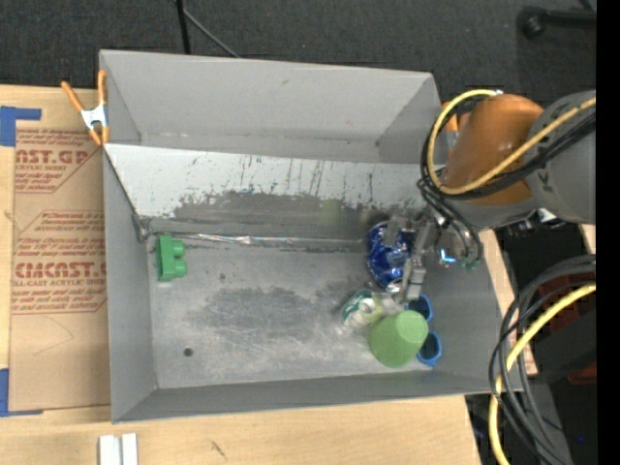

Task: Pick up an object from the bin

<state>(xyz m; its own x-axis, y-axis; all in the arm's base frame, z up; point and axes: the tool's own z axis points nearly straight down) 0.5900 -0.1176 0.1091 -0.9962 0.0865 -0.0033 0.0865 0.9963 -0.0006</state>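
Orange cover (489,153) on the wrist, ringed by yellow and black cables (441,143), sits highest and so closest to the lens, at 3 o'clock of the bin (271,95). It hangs over the right rim because the arm comes in from that side and bends down toward the floor. Below it the gripper (416,289) is low among a small cluster at 4 o'clock of the floor. Whether the claw is released or clenched I cannot tell, as its tip is lost against the clutter, so nothing can be called held. A blue lump (387,252) lies just beside the gripper at its 10 o'clock, a round green cup (397,340) at its 6 o'clock and a white-and-green scrap (359,308) at its 8 o'clock. Blue pieces (429,349) show beside the cup at the cup's 1 o'clock and 3 to 4 o'clock. Which of these is the pick is unclear; the lump and the cup are nearest. The cluster crowds the foot of the right wall, probably because loose things slide down the sloped sides and stop there. A green block (170,258) lies alone at 9 o'clock, well apart, at the foot of the left wall. I judge the grasp not yet secured, and the crowding may get a neighbour nudged.
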